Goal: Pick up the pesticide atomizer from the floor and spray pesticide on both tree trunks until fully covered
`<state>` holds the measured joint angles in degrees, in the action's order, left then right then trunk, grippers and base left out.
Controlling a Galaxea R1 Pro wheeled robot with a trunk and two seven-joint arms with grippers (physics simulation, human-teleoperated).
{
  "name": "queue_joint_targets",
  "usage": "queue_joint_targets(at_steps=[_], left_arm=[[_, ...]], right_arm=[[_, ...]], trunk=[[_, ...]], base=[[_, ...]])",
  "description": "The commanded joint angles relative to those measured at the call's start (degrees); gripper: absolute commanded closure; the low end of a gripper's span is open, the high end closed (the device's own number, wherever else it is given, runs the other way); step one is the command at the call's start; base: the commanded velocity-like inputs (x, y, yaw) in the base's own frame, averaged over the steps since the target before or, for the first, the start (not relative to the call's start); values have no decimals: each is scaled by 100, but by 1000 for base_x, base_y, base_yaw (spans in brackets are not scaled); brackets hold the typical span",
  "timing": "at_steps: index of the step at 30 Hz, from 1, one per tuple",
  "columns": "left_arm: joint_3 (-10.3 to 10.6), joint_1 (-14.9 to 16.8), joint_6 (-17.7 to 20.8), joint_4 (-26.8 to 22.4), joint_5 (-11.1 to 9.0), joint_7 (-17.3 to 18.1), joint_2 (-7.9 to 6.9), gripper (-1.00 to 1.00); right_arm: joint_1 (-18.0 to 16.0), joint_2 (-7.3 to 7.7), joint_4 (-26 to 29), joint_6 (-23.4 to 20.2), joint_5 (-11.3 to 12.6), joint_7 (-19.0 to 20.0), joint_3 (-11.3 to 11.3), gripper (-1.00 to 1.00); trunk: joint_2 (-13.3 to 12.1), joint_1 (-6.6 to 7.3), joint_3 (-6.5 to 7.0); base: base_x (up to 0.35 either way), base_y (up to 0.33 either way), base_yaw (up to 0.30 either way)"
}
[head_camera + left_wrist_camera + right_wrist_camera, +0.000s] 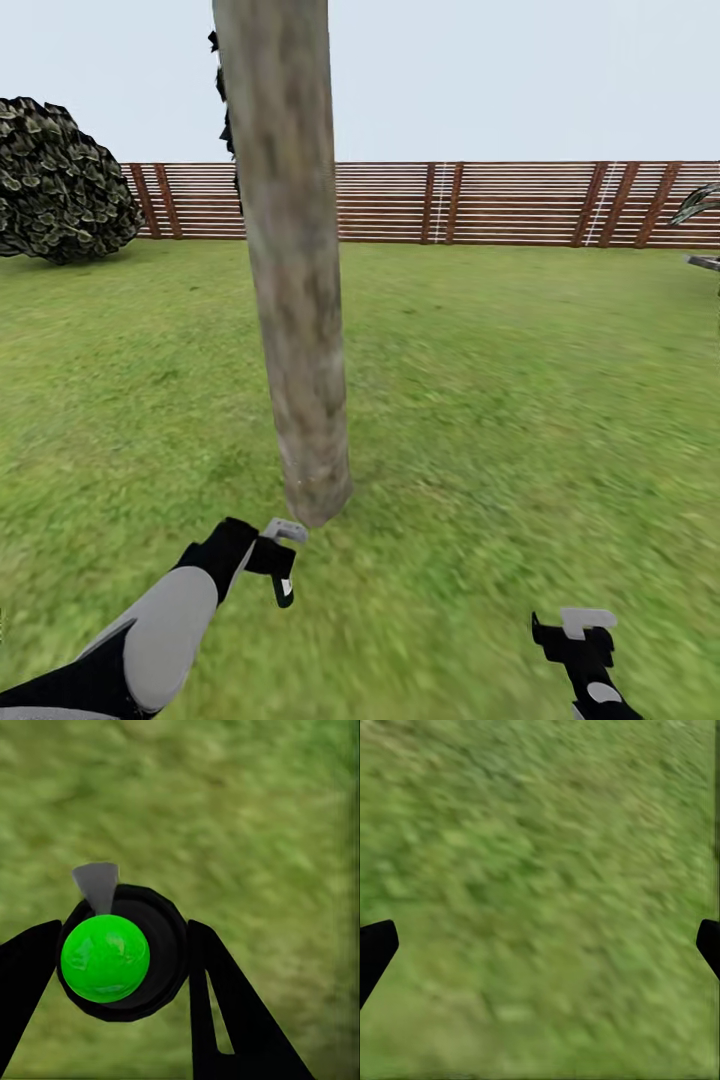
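Pesticide atomizer (120,952) in left pincer (124,967)

Bright, even daylight with hardly any shadows; the grass (520,420) looks smeared, perhaps motion blur.

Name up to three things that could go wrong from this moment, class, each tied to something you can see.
1. The left tool hangs low by the tree trunk's base, so spray may miss the upper trunk.
2. The atomizer sits between narrow fingers; its round body might slip.
3. The arm is close to the trunk and could bump it. The right tool is open over grass.
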<state>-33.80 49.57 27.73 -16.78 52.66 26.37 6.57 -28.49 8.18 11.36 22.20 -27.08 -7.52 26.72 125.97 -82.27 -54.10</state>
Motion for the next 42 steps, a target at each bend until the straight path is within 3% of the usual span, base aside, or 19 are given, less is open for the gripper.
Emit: queue_joint_targets(at_steps=[1,5,7,9,10,12,13,14,15,16,19,24,27,32,34,36,40,41,42], left_arm=[[-48,23,37,-18,52,39,7,100],[-54,233,60,-18,30,54,39,100],[-56,440,96,-18,31,53,195,100],[-52,612,410,-24,31,56,193,100],[-47,648,555,-85,39,61,154,100],[-34,644,875,-662,59,84,-125,100],[-32,640,911,-705,64,86,-133,100],[-31,641,952,-738,69,87,-112,100],[-23,693,991,-746,62,88,209,100],[-19,743,996,-744,45,105,313,100],[-7,841,1004,-745,39,244,334,100],[72,823,991,-807,148,345,219,100],[489,782,991,-817,254,483,161,100],[846,843,1014,-811,260,1177,202,100],[904,990,1288,-844,263,1407,211,100],[918,1214,1363,-852,288,1429,165,100],[920,1336,1507,-881,281,1432,-225,100],[924,1324,1572,-871,266,1433,-387,100],[921,1317,1582,-858,269,1433,-380,100]], right_arm=[[-2,-1,-11,21,-61,-21,34,-100],[1,-1,-11,21,-61,-21,32,-100],[1,-1,-11,21,-61,-21,34,-100],[19,-1,-11,21,-61,-21,34,-100],[32,-1,-11,21,-61,-21,34,-100],[52,0,-11,21,-61,-21,35,-100],[53,1,-11,21,-61,-21,35,-100],[53,3,-11,21,-61,-21,35,-100],[61,7,-11,21,-61,-21,35,-100],[61,8,-11,21,-61,-21,35,-100],[63,9,-11,21,-61,-21,35,-100],[63,16,-11,21,-61,-21,35,-100],[63,17,-11,21,-61,-21,35,-100],[63,17,-11,21,-61,-21,35,-100],[63,17,-11,21,-61,-21,35,-100],[67,29,-11,21,-61,-21,35,-100],[93,34,-11,21,-61,-21,35,-100],[97,34,-11,21,-63,-21,35,-100],[97,34,-7,21,-62,-21,35,-100]], trunk=[[3,4,-5],[3,4,-5],[3,4,-5],[3,4,-5],[3,4,-5],[3,4,-5],[3,4,-5],[3,4,-5],[3,4,-5],[3,4,-5],[3,4,-5],[3,4,-5],[3,4,-5],[3,4,-5],[3,4,-5],[3,4,-5],[3,4,-5],[3,4,-5],[3,4,-5]], base=[[-279,-151,0],[-148,-37,0],[-20,-5,0],[-6,-1,0],[-3,-1,0],[-1,0,0],[0,0,0],[0,0,0],[0,0,0],[0,0,0],[0,0,0],[-45,0,0],[-303,0,0],[-331,0,0],[-105,0,0],[-6,0,0],[-1,0,0],[0,0,0],[0,0,0]])
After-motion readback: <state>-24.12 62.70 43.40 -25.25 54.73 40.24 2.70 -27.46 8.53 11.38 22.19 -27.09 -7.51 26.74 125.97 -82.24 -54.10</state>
